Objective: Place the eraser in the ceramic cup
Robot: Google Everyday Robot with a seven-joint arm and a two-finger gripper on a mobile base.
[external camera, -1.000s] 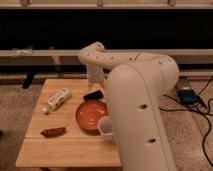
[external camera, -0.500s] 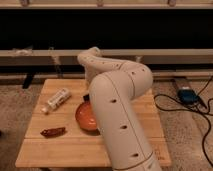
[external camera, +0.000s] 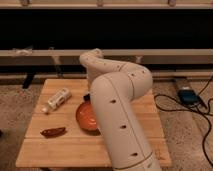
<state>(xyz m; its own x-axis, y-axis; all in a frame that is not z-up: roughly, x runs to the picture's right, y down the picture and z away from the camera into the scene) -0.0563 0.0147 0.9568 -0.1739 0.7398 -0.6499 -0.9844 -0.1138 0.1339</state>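
Wooden surface [external camera: 60, 150]: arm [external camera: 120, 115] blocks the centre. Hand hidden behind it, grip cannot tell. Dark sliver by plate [external camera: 84, 119] (likely the eraser [external camera: 87, 95]) lies on surface; ceramic cup unseen; placement apparently pending

Orange-red plate [external camera: 84, 119], dark red chilli [external camera: 53, 132], pale wooden table [external camera: 60, 150]; white dark-dotted arm [external camera: 120, 110] at centre hides the gripper.

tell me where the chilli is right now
In the camera view the chilli lies near the table's front left corner, just left of the plate. The gripper is hidden behind the arm.
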